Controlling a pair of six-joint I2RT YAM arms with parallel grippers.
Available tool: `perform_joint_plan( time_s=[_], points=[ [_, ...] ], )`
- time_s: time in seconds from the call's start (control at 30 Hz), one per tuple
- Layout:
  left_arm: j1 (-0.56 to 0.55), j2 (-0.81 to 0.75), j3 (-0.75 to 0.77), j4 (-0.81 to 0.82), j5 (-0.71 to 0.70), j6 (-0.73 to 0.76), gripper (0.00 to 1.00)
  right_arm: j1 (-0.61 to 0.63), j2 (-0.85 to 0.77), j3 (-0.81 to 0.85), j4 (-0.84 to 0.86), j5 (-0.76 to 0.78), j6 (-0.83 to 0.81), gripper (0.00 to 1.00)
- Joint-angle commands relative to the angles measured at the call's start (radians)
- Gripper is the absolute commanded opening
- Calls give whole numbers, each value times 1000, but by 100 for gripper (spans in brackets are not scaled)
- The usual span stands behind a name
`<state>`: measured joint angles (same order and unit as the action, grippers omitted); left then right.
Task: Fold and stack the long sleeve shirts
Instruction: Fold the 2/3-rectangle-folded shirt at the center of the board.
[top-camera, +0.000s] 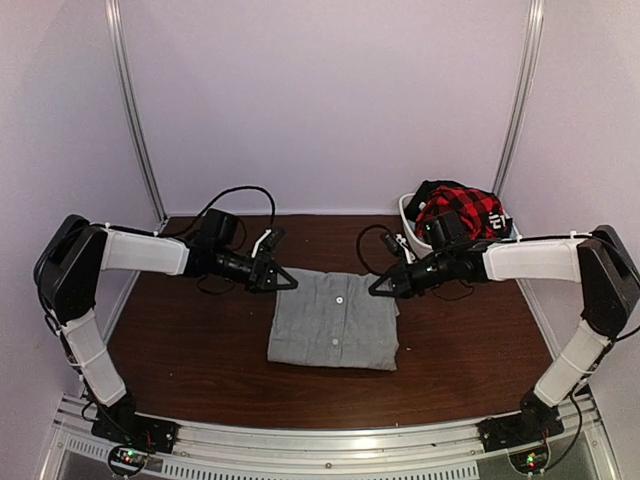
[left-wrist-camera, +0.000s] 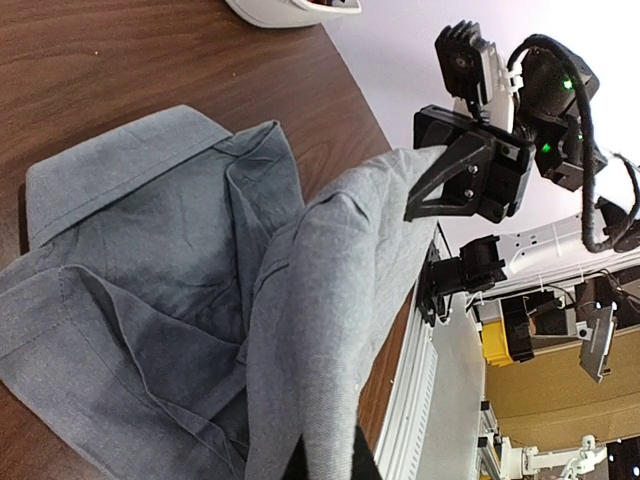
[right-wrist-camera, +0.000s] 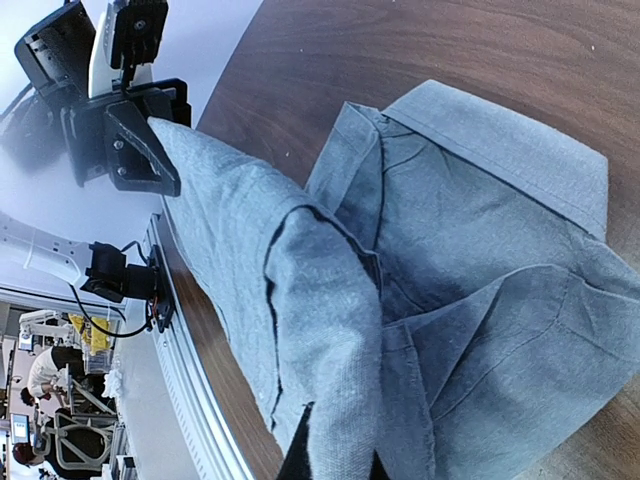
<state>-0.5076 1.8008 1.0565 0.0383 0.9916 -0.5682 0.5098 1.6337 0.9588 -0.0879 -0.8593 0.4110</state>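
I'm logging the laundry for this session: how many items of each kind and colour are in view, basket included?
light-grey button-up cloth shirt: 1
red-and-black plaid cloth garment: 1
white plastic basket: 1
Total: 3

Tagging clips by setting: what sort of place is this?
Probably a robotics lab cell: white panel walls, left arm and right arm bolted to a metal rail, cluttered workspace beyond.

Brown table (top-camera: 200, 360) bears grey shirt (top-camera: 335, 325), white basket (top-camera: 408, 212).

Left gripper (top-camera: 289, 282), right gripper (top-camera: 376, 289): seemingly closed
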Motion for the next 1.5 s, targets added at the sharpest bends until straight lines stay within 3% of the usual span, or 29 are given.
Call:
perform_joint_plan(
  time_s=[0.0,0.23,0.5,1.07,1.13,1.3,1.47],
  points=[
    [-2,-36,57,-2,20,-34,0,-5,-42,81,-88,9,0,0],
    [11,2,142,-29,10,-49,0,-31,-9,160,-138,11,-4,0],
    [70,58,181,60,3,-130,0,-112,84,191,-96,-31,14,0],
    [95,418,366,64,-144,-89,1,-180,453,319,28,-67,7,16],
    [94,449,385,52,-169,-73,5,-182,483,325,37,-58,3,18],
    [95,478,392,36,-224,-54,25,-192,501,337,23,1,-24,25],
    [95,475,396,-24,-313,0,33,-200,487,343,-7,72,-46,29]
  ],
)
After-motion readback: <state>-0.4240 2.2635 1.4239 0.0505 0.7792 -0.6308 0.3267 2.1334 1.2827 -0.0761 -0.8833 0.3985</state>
